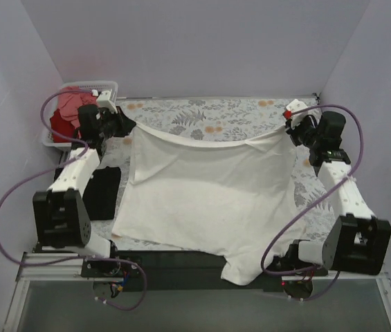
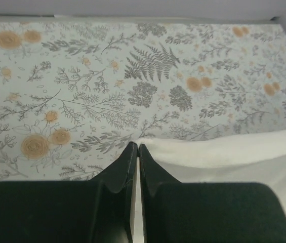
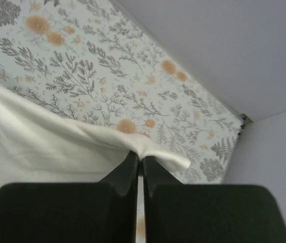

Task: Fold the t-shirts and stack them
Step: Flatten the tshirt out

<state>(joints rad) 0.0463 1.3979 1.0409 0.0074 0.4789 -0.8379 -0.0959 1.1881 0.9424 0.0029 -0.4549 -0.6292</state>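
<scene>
Left fingers point(image 2: 128, 167) and right fingers point(image 3: 130, 169) each pinch the cream-white t-shirt point(image 1: 209, 190), hiding the clamped corners.

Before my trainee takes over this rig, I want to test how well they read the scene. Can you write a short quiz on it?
1. True or false: the left hand and the right hand each pinch the far edge of the cream-white t-shirt.
2. Where does the black t-shirt lie? A under the right arm; B beside the left arm; C on the cream-white t-shirt.
3. What holds the dark red t-shirt?
Key: 1 true; 2 B; 3 the white basket.
</scene>
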